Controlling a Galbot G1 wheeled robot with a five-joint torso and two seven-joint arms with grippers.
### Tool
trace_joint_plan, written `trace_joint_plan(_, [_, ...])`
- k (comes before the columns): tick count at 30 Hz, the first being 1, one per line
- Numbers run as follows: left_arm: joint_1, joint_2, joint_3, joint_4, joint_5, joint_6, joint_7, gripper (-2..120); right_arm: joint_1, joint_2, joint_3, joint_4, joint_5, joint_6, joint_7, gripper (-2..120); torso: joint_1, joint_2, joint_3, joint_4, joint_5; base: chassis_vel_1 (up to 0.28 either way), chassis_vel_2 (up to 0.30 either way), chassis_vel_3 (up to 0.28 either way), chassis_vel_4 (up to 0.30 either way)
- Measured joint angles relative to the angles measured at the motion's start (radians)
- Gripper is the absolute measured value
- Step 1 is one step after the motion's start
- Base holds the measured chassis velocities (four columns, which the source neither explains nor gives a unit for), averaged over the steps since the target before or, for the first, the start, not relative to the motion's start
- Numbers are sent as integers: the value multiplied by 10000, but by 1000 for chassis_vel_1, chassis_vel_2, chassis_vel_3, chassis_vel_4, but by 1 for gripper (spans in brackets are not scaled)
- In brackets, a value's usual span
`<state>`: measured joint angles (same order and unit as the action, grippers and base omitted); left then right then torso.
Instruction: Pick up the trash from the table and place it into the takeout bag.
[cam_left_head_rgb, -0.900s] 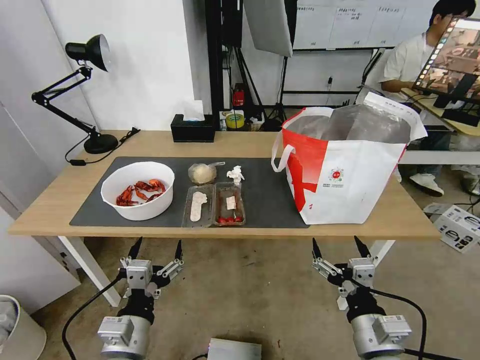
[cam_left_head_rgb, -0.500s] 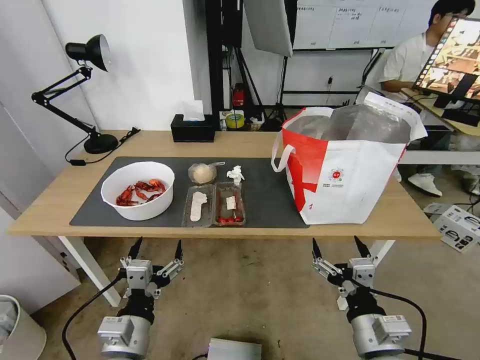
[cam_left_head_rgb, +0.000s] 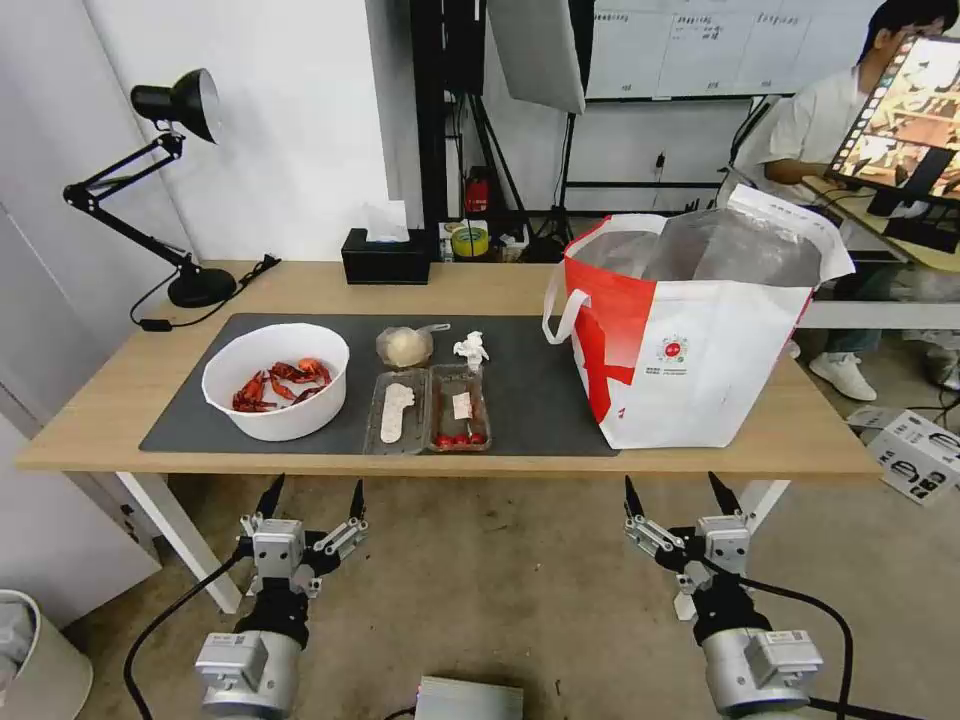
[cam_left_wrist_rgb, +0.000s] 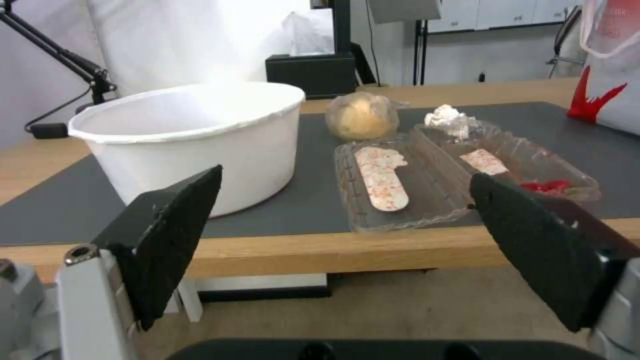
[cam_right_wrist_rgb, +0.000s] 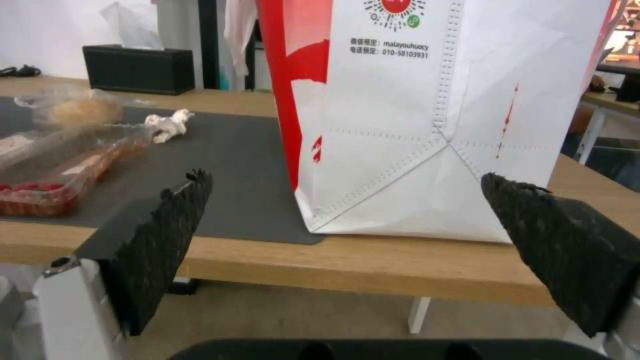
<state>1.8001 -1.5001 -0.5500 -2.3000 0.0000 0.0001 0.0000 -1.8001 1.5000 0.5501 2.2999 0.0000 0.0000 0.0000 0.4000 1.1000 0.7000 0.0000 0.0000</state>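
At the bottom of the head view you have both arms parked below the table edge: the left gripper (cam_left_head_rgb: 311, 498) at lower left and the right gripper (cam_left_head_rgb: 682, 492) at lower right, each with its fingers spread wide and nothing between them. Just above them runs the front edge of the table (cam_left_head_rgb: 500, 463). On its dark mat (cam_left_head_rgb: 530, 390), left of centre, you find all the trash untouched: the two clear trays (cam_left_head_rgb: 428, 409) side by side nearest you, the white bowl of crayfish shells (cam_left_head_rgb: 276, 380) to their left, then the small cup of beige food (cam_left_head_rgb: 404, 346) and the crumpled tissue (cam_left_head_rgb: 470, 349) just behind the trays. The takeout bag (cam_left_head_rgb: 690, 340) stands open at centre right, well apart from them. By my reading nothing is bagged yet; every piece is left for you.
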Motion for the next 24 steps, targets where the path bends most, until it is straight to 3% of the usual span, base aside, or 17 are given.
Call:
trace_joint_plan(8, [-61, -23, -36, -4, -109, 148, -4, 100, 46, -11, 51, 21, 50, -122, -2, 100, -1, 1, 1, 0, 1, 0, 0, 0, 0])
trace_joint_plan(10, [-364, -165, -232, -122, -565, 804, -66, 100, 338, -84, 372, 184, 345, -731, -1, 100, -2, 0, 0, 0, 0, 0, 0, 0, 0])
trace_joint_plan(12, [-456, -211, -291, -162, -706, 1006, -86, 100, 430, -107, 470, 232, 440, -923, -1, 100, -3, 0, 0, 0, 0, 0, 0, 0, 0])
trace_joint_plan(13, [-731, -351, -464, -266, -1130, 1617, -149, 100, 691, -178, 766, 383, 714, -1484, 0, 100, -1, 0, 1, 0, -1, 0, 0, 0, 0])
trace_joint_plan(15, [-800, -367, -494, -280, -1198, 1690, -177, 100, 757, -188, 816, 403, 747, -1539, 9, 100, -1, 0, 0, 0, -1, 0, 0, 0, 0])
trace_joint_plan(18, [-1210, -568, -738, -359, -1904, 2423, -238, 100, 1074, -279, 1133, 533, 1134, -2117, -7, 100, -3, 0, 0, 0, 1, 0, 0, 0, 0])
trace_joint_plan(21, [-1456, -681, -876, -333, -2399, 2625, -287, 100, 1430, -359, 1413, 645, 1457, -2568, -25, 100, 0, -1, 1, 2, 0, 0, 0, 0, 0])
trace_joint_plan(24, [-1409, -660, -864, -207, -2406, 2305, -243, 100, 1834, -518, 1829, 765, 2040, -3195, -26, 100, 0, -3, 2, -1, 3, 0, 0, 0, 0])
